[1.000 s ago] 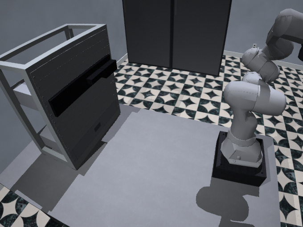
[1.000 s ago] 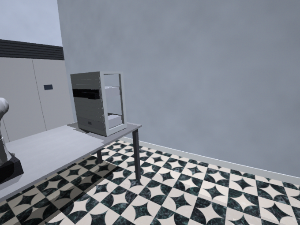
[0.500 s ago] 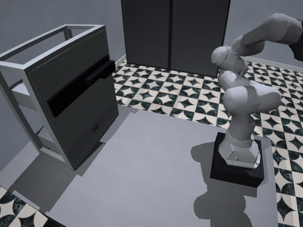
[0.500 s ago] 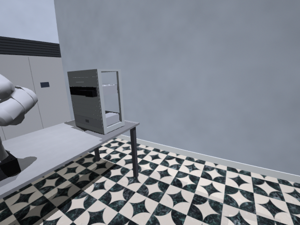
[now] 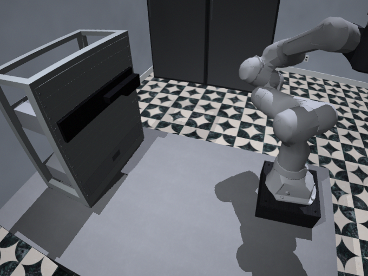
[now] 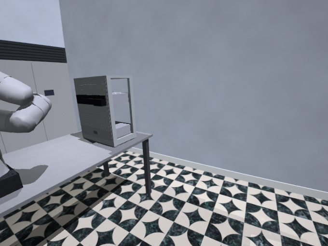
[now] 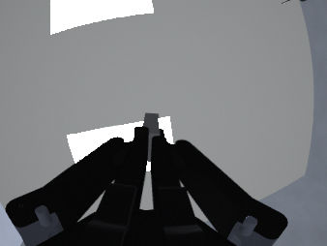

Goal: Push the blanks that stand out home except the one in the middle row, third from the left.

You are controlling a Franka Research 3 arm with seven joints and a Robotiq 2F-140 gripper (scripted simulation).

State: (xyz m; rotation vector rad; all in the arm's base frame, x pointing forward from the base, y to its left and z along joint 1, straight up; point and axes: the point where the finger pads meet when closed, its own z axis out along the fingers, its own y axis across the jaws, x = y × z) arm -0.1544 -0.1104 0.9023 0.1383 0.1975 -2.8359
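The grey rack (image 5: pixel 74 112) stands on the table at the left, its dark front facing the arm. A black storage chassis band (image 5: pixel 98 102) crosses its front; some blanks (image 5: pixel 122 87) stand out toward its right end, but rows are too dark to separate. The rack also shows in the exterior view (image 6: pixel 104 109) at the table's far end. My gripper (image 7: pixel 151 124) is shut and empty; in the wrist view it points up at the ceiling. The arm (image 5: pixel 293 118) is folded high at the right, far from the rack, with the gripper out of the top and exterior views.
The arm's black base (image 5: pixel 288 198) sits at the table's right side. A dark cabinet (image 5: pixel 212 41) stands behind on the checkered floor. The table edge and leg (image 6: pixel 146 169) lie just beyond the rack.
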